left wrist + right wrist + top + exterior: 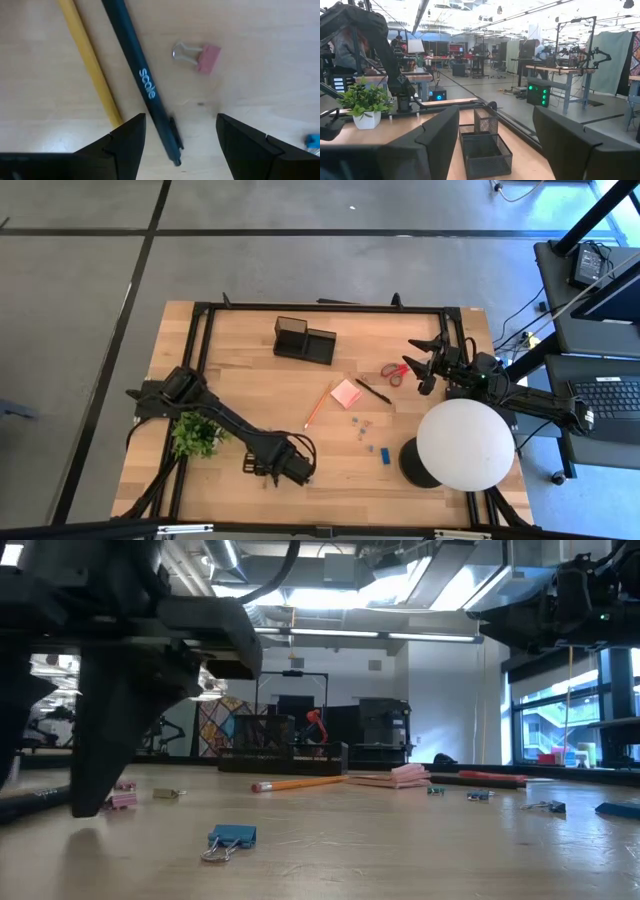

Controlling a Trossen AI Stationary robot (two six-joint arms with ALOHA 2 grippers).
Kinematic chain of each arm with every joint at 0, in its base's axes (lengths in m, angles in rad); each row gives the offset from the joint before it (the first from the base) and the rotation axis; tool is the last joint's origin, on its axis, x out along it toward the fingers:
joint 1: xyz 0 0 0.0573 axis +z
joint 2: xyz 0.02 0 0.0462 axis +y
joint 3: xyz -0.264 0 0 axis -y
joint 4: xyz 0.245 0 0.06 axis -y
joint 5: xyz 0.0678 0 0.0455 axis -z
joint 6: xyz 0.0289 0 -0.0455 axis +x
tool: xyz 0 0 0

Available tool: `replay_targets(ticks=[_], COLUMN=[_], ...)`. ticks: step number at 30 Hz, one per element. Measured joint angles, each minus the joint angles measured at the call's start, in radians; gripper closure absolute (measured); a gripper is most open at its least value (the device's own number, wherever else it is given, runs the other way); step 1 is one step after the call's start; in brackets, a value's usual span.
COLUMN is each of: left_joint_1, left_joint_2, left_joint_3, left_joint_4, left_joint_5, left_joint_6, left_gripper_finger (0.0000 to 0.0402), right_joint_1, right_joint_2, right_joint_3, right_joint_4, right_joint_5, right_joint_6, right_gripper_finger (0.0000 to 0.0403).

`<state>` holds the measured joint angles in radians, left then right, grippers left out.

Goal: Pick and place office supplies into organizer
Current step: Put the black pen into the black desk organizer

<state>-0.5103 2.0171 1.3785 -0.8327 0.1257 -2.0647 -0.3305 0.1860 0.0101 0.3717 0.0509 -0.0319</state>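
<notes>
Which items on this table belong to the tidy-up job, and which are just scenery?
Belong to the job:
organizer
scissors
pink sticky-note pad
pencil
black pen
blue binder clip
pink binder clip

Just lying about:
potted plant
white globe lamp

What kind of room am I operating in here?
Most likely a robotics lab or open workshop: a bare concrete floor around the wooden table, further workbenches with equipment behind it, and another robot arm mounted on one.
</notes>
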Motion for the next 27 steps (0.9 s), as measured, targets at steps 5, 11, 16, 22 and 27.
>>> replay_targets(ticks=[5,11,16,22,27], left_joint_1=[-0.006,-0.005,-0.005,-0.005,-0.005], left_joint_2=[-0.001,-0.008,-0.010,-0.010,-0.009], left_joint_3=[-0.019,-0.051,-0.052,-0.053,-0.053], left_joint_4=[0.014,0.058,0.062,0.065,0.067], left_joint_5=[0.002,0.020,0.019,0.020,0.020], left_joint_6=[-0.009,-0.042,-0.042,-0.002,-0.001], left_gripper_finger=[0.0170,0.0168,0.0169,0.0169,0.0168], right_joint_1=[0.000,0.000,0.000,0.000,0.000], right_joint_2=[0.000,0.000,0.000,0.000,0.000], right_joint_3=[0.000,0.000,0.000,0.000,0.000], right_joint_4=[0.000,-0.001,-0.001,-0.004,-0.004], right_joint_5=[0.000,0.000,0.000,0.000,0.000], right_joint_6=[0.000,0.000,0.000,0.000,0.000], right_gripper_finger=[0.0146,0.0146,0.0146,0.0146,0.0146])
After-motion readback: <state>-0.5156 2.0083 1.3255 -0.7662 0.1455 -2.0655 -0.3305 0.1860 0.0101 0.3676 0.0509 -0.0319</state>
